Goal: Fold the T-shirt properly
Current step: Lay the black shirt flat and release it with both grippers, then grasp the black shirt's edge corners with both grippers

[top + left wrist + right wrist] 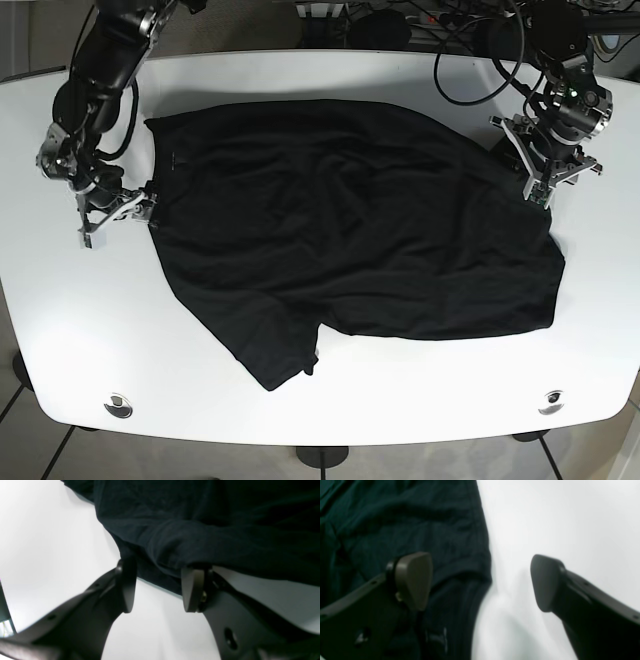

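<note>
Where it lies rumpled on the glossy white table (300,80), soft black T-shirt (340,220), both end effectors (157,590) (480,582) apart.

The left gripper (157,587) hung with its jaws spread apart, one pad (191,590) turned edge-on, the arm reaching down at the base view's right side (548,165). The right gripper (480,582) was likewise agape, its fingers (413,578) wide apart, its arm bent low at the base view's left (112,210).
</note>
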